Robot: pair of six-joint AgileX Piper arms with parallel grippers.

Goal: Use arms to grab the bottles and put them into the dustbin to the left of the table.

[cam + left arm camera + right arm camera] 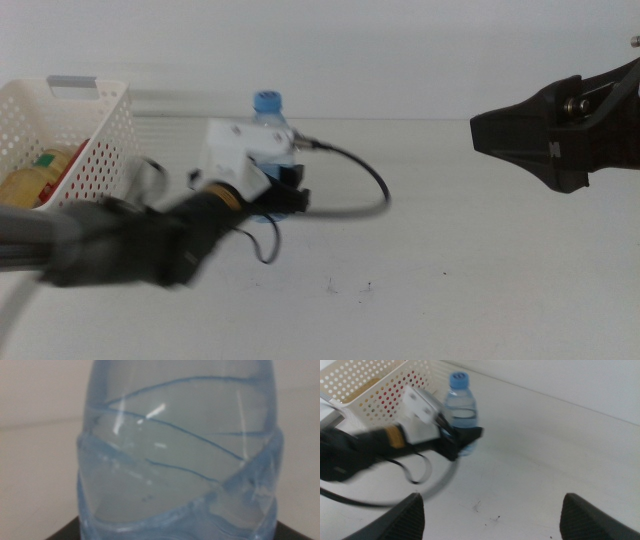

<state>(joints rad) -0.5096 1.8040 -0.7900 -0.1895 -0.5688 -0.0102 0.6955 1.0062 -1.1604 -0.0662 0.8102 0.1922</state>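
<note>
Bottle (268, 110) held upright above table, right of dustbin (95, 125); I'm clamping left gripper (283, 196) round its lower body. Right gripper (490, 510) hovering spread, idle. Risk: slick, soft plastic slipping or tipping w/ fast swing binward.

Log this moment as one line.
left gripper: around water bottle | right gripper: open, waiting at right | dustbin: holds yellow bottle

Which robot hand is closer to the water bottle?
The left. The left gripper is right at the water bottle, fingers around its body; the right gripper hangs well off to its side.
</note>
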